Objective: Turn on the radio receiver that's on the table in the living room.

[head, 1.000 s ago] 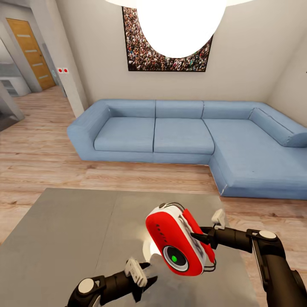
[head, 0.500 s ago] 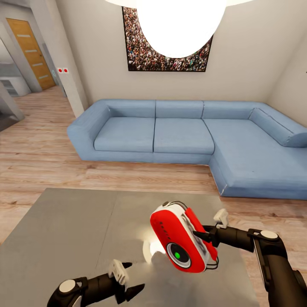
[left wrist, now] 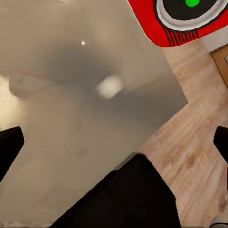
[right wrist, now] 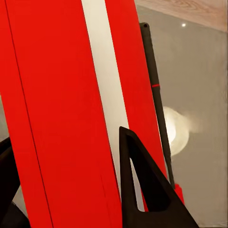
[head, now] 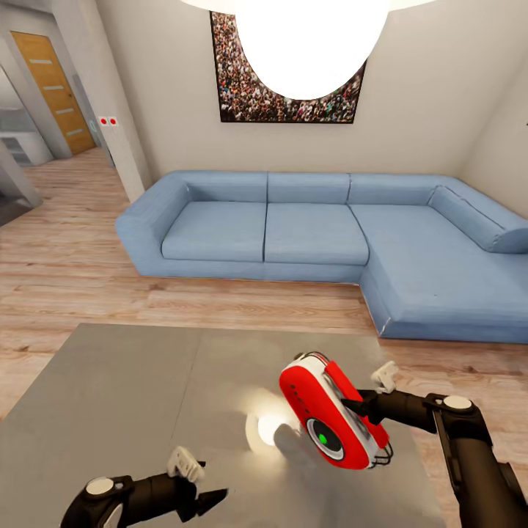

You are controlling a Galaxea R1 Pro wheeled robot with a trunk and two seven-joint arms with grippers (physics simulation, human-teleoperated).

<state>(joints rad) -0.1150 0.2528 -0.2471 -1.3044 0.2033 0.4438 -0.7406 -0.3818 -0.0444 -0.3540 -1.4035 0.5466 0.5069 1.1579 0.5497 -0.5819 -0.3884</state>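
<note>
The red radio receiver (head: 328, 420) hangs tilted above the right part of the grey table (head: 110, 396), its white-rimmed dial and green light facing me. My right gripper (head: 361, 397) is shut on its side. In the right wrist view the red body with its white stripe (right wrist: 107, 95) and black wire handle (right wrist: 154, 90) sits between the fingers (right wrist: 142, 190). My left gripper (head: 199, 484) stands open near the table's front edge, apart from the radio. The left wrist view has the dial (left wrist: 190, 14) beyond the widely spread fingertips (left wrist: 9, 147).
A blue L-shaped sofa (head: 315, 235) runs along the far wall and the right side, under a framed crowd picture (head: 242, 88). Wood plank floor (head: 66, 271) separates it from the table. A bright lamp (head: 308, 37) hangs overhead. A wooden door (head: 53, 88) stands at far left.
My right gripper has carried the radio to the right and slightly lower. The left arm has drawn back, leftward and toward the table's front edge, away from the radio.
</note>
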